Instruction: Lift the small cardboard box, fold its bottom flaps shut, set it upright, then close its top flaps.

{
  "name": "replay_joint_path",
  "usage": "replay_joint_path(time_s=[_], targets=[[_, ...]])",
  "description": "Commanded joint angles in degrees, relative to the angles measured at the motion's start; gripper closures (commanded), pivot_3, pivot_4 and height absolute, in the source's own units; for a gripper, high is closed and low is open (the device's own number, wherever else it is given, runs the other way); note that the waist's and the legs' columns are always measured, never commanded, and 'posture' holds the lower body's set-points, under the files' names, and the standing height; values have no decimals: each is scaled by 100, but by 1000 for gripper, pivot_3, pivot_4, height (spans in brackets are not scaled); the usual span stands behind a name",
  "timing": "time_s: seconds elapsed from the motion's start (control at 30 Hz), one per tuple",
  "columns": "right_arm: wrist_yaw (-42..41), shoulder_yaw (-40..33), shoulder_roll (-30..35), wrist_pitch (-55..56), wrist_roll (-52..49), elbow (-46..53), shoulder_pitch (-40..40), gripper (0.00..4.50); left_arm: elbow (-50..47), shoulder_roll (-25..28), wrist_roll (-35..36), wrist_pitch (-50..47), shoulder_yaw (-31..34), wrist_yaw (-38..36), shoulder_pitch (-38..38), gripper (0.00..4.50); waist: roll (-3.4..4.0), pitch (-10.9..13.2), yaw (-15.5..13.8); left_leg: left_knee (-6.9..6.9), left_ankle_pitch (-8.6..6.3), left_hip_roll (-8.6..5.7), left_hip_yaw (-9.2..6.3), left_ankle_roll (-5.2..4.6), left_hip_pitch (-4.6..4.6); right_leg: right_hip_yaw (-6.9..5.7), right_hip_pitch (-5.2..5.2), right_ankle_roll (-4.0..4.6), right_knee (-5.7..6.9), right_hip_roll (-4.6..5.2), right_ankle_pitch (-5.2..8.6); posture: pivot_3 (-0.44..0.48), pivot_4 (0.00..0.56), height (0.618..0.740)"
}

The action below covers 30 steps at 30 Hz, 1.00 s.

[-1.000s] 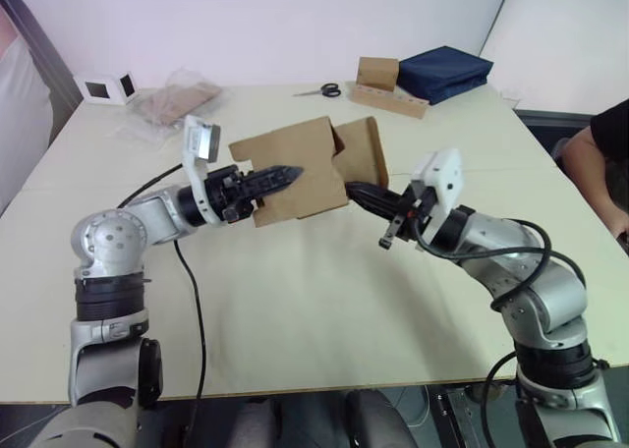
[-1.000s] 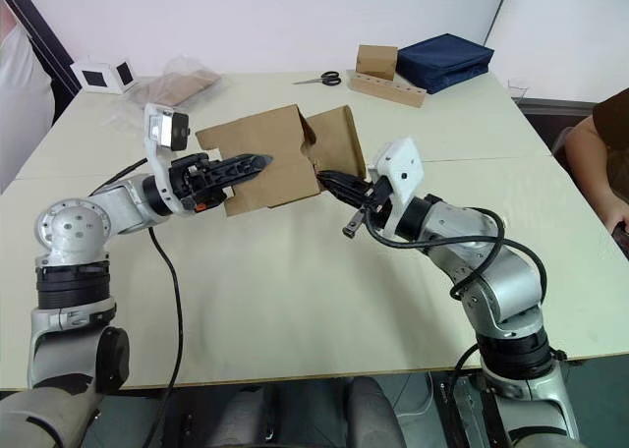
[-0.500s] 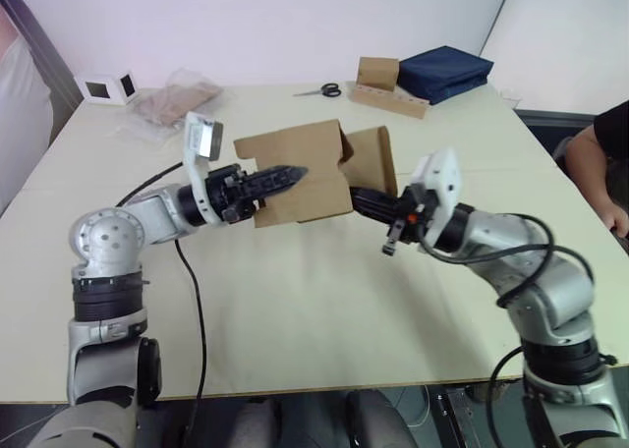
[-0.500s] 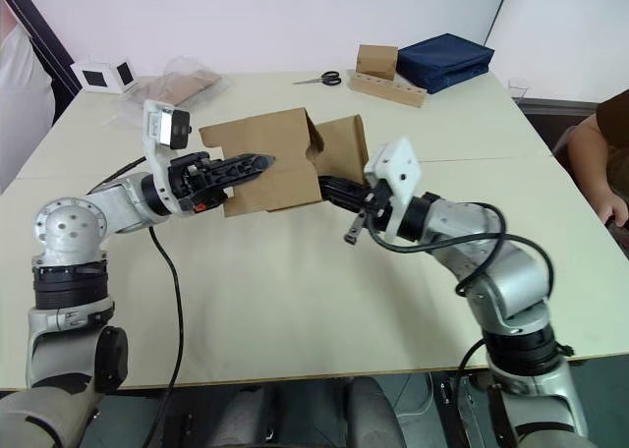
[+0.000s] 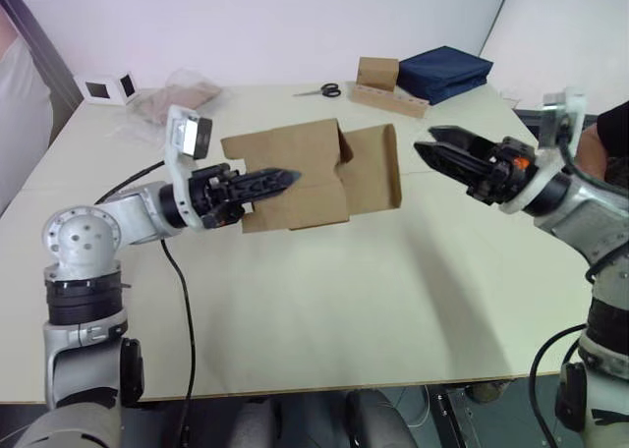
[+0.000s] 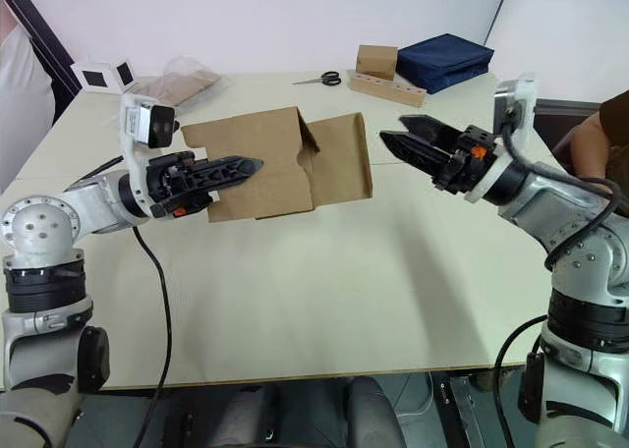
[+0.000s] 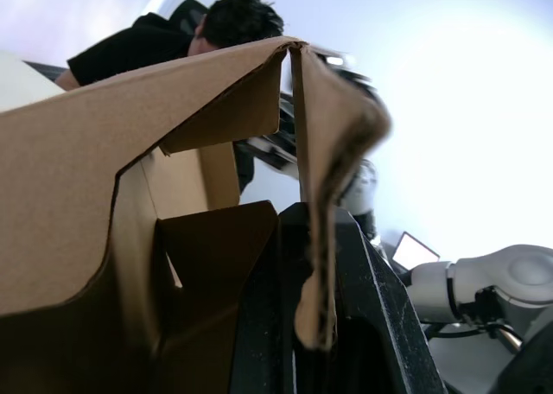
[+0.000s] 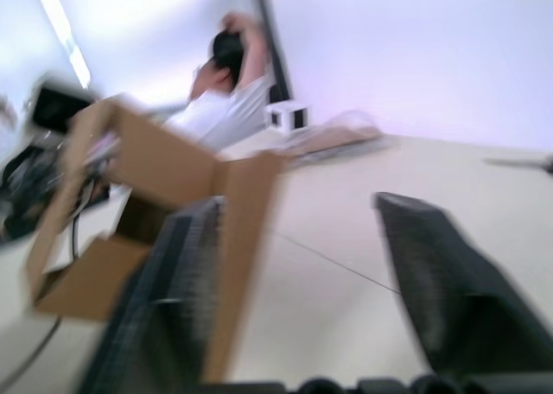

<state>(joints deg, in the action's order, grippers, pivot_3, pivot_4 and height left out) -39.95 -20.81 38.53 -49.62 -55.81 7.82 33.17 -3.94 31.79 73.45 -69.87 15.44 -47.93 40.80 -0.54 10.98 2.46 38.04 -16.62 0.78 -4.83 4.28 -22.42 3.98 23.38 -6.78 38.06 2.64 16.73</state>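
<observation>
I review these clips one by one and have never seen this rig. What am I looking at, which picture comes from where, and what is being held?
A two-armed humanoid robot stands at a table. Two pictures come from its head camera, looking down over the arms; the other two from cameras on each wrist. The left gripper is shut on a wall of the small cardboard box, holding it above the table, with one flap hanging open towards the right gripper, which is open and apart from the box. Further back lie scissors, a plastic bag, another cardboard box and a dark blue pouch.

Both arms are silver-grey metal with round joint housings and loose black cables. Behind each gripper's black fingers (image 5: 265, 182) sits a white camera block; the right gripper (image 5: 439, 151) shows an orange spot behind its fingers.
</observation>
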Motion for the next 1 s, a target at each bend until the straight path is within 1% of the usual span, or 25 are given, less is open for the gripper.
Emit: replay_joint_path(time_s=[0.03,0.17,0.33,0.47,0.6,0.8,1.0], targets=[[-136,181,-155,84,48,-125,16,32,-208,74,289,-7,129,30,70,4500,2,1,3,-2,0,0,0,0,0,0,1,0,0,0,0,0,150,740],[-141,430,-426,131,109,-105,5,32,-185,97,345,34,112,74,99,4500,3,2,13,-2,0,1,1,0,0,2,2,0,0,-2,0,0,150,740],[70,377,-676,-135,-386,421,1,32,-127,89,283,117,70,107,98,4500,3,2,-8,-2,0,1,0,1,-2,1,3,0,-1,0,0,0,150,740],[324,322,-738,-253,-648,724,-16,32,-98,73,249,171,41,107,93,4500,3,2,-5,-2,0,0,-1,1,-2,1,2,0,-1,1,0,0,150,740],[723,274,-791,-499,-1270,1166,-65,32,-32,55,201,197,8,103,83,4500,3,2,-2,-2,0,0,-1,1,-2,1,2,0,-1,0,0,0,150,740],[1118,281,-810,-620,-1800,1313,-226,32,11,42,232,225,-17,111,128,4500,3,2,-2,-2,0,1,-1,0,-2,1,2,0,-2,0,0,0,150,740],[1476,371,-963,-664,-2450,1316,-384,32,6,-22,276,265,-23,177,204,4500,3,2,0,-2,0,1,-1,0,-2,1,2,0,-2,0,0,0,150,740]])
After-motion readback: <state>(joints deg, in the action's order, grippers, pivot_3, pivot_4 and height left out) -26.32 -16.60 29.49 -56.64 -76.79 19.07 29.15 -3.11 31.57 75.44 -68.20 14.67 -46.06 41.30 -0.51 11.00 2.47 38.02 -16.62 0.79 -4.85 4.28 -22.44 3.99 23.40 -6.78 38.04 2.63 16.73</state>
